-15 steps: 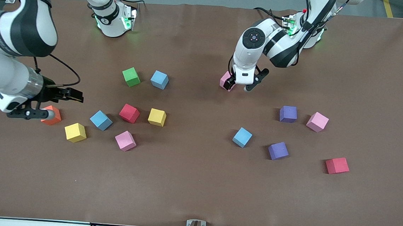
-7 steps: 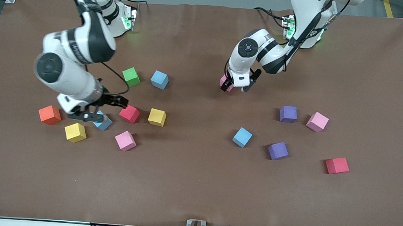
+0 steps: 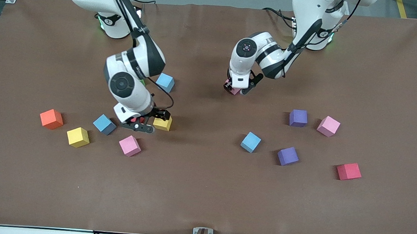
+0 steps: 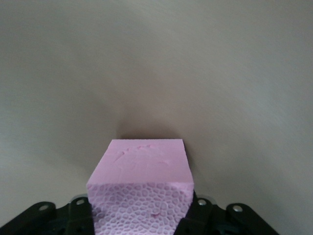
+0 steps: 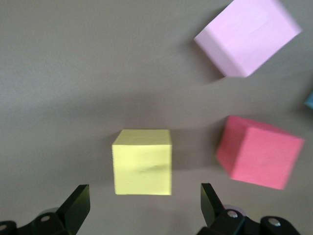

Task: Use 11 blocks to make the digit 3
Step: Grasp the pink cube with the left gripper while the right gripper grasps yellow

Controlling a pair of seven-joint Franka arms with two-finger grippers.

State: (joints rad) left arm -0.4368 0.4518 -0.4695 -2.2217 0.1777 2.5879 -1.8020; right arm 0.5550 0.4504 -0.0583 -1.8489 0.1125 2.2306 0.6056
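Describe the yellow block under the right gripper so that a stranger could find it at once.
Follow the right arm down to the right gripper, whose open fingers hang over a cluster of blocks. The yellow block lies between them, beside a red block. The other yellow block sits toward the table's end, near the orange one.

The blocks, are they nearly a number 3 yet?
Not yet. No blocks touch to form the 3; all lie scattered on the table. The left end effector is closed on a pink block. The right end effector hovers open over a yellow block. All fourteen remain.
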